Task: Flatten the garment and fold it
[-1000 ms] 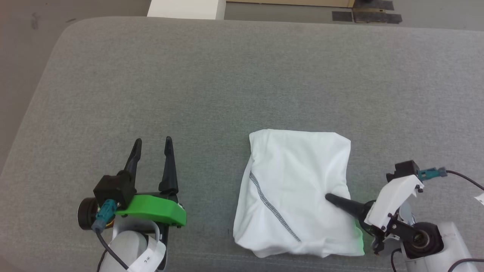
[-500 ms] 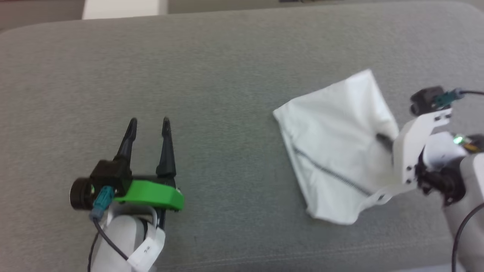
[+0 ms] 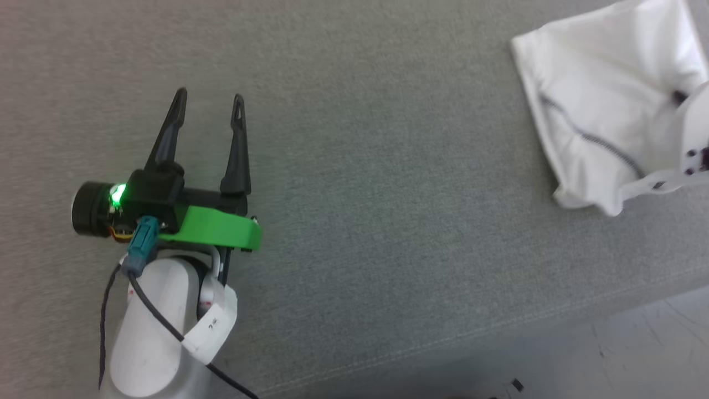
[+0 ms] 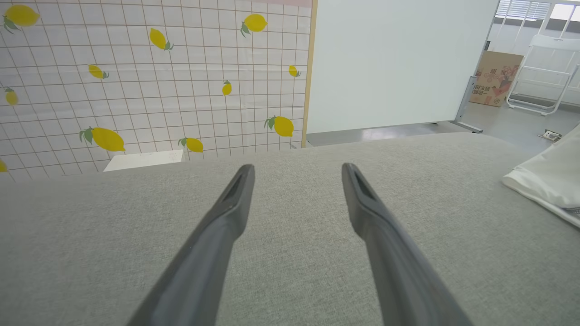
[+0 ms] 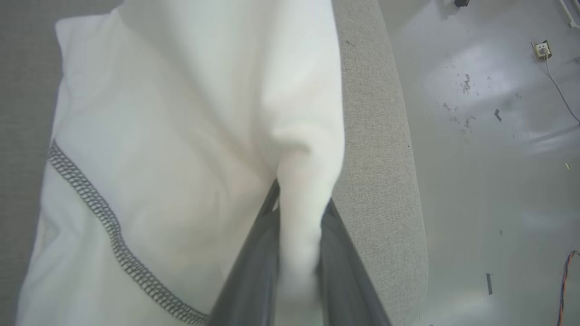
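Observation:
The garment [image 3: 598, 94] is a white thin shirt with a dark zigzag seam, bunched at the head view's upper right on the grey cushion. In the right wrist view my right gripper [image 5: 301, 194] is shut on a raised fold of the garment [image 5: 181, 136], with cloth pinched between both dark fingers. Its white wrist bracket [image 3: 695, 127] shows at the head view's right edge. My left gripper [image 3: 209, 95] stands open far to the left, over bare cushion, with nothing between its fingers. The left wrist view shows that left gripper [image 4: 297, 167] and the garment's edge [image 4: 548, 181] at far right.
The grey cushion [image 3: 388, 166] ends in a stitched front edge with pale floor [image 3: 637, 343] beyond it. The garment lies close to the cushion's rounded side edge [image 5: 376, 158]. Behind the cushion are a lemon-patterned wall [image 4: 136, 90] and a white panel [image 4: 398, 63].
The head camera has swung, so the whole picture has shifted. Against the left gripper, the garment and the right gripper now sit much farther right, with a fold pulled up. The left gripper stays open.

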